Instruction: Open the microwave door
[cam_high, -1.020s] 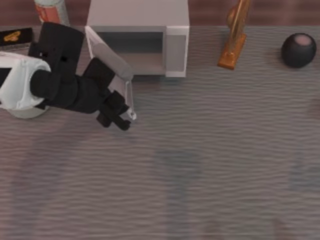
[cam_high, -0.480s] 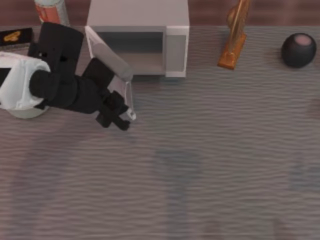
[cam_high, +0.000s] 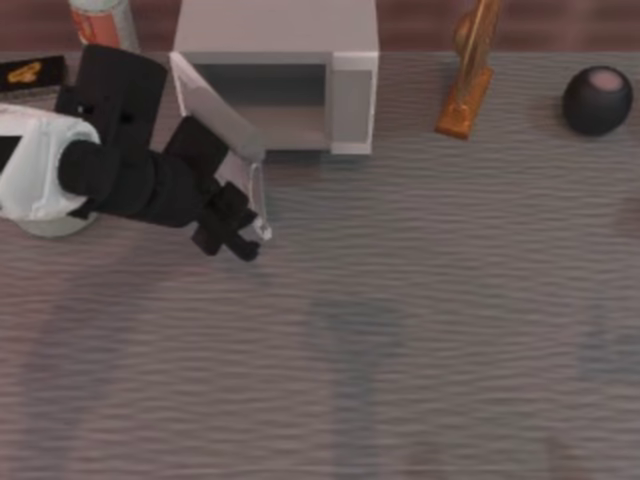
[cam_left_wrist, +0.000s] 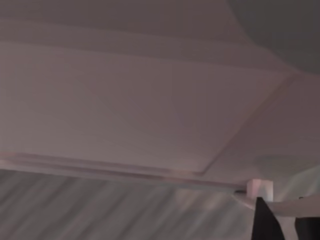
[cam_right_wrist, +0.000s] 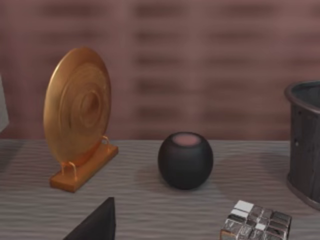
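One left hand (cam_high: 250, 232) clamped on microwave door (cam_high: 215, 110) handle; door ajar; no legible labels.

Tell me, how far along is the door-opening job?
Well along. The door already stands swung out from the microwave, cavity exposed. The left gripper is at the door's handle end, seemingly gripping it. Left: perhaps a wider swing, then letting go.
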